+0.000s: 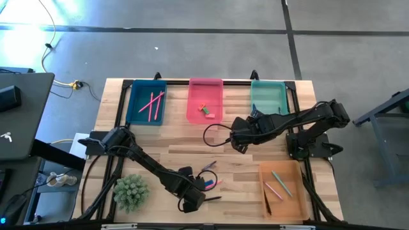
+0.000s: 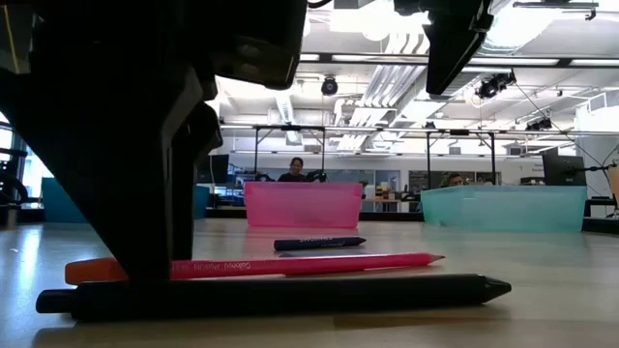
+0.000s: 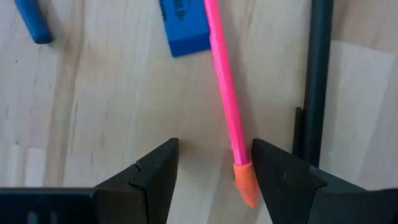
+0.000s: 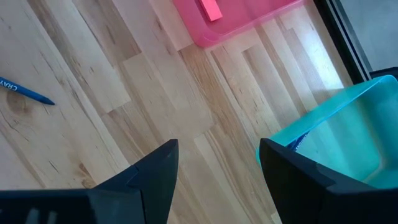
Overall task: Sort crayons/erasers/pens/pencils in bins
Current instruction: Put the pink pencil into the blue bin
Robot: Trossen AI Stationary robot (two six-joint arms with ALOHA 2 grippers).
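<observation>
Where pencil (image 3: 225,93) lies, open left tool (image 3: 214,171)

Bright, even light fills the scene. In the high view, glare blooms at the upper left on the floor (image 1: 38,16). In the low view, ceiling lights (image 2: 387,19) blow out, and the near dark arm (image 2: 116,135) looms blurred.

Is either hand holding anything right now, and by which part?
Nothing is held. The left hand is open around the pink pencil's orange end; the right hand is open over bare table.
</observation>
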